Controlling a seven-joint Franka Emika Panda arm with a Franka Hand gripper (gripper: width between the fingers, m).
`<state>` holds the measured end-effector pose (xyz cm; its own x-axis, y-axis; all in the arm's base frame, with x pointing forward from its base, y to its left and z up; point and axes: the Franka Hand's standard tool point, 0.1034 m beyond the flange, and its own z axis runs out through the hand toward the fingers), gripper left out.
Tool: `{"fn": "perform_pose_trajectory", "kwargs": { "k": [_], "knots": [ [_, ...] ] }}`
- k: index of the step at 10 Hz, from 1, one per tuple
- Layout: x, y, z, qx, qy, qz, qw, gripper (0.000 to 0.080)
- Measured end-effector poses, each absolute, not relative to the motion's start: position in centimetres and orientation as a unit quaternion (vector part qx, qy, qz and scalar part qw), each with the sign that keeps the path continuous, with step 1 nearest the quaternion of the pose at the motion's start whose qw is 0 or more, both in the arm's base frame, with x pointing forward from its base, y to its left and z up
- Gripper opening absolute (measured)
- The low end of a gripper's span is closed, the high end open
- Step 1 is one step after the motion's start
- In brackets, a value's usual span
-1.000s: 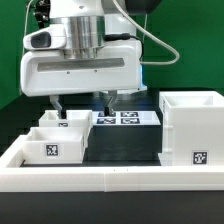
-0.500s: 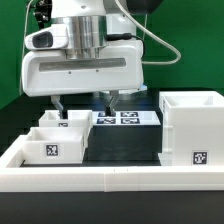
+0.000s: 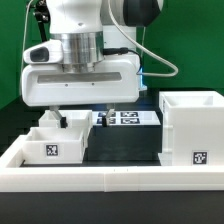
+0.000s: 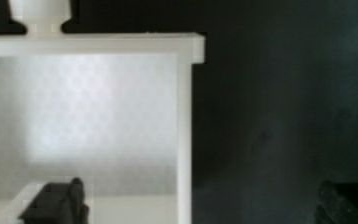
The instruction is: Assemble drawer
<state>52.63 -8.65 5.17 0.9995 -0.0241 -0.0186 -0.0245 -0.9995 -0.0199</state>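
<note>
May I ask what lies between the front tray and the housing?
Exterior view: only bare dark table between the front tray and the housing; the marker board lies farther back.

The white housing (image 3: 195,118) stands upright at the exterior view's right, a tall open-topped box with a black-and-white tag (image 3: 197,156) low on its near wall. Well apart from it, at the exterior view's left, the front tray (image 3: 68,148) and the rear tray (image 3: 73,122) sit open side up, one just behind the other. Both are shallow and white, and the front one bears a tag on its near wall.
</note>
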Motion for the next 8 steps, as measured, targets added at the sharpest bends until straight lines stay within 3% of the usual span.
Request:
{"fn": "perform_pose_trajectory", "kwargs": {
  "k": [6, 8],
  "knots": [
    [52.8, -9.0, 5.0, -1.0, -0.012, 0.0, 0.006, 0.0649],
    [51.9, -9.2, 3.4, -1.0, -0.01, -0.001, -0.001, 0.0649]
  ]
}}
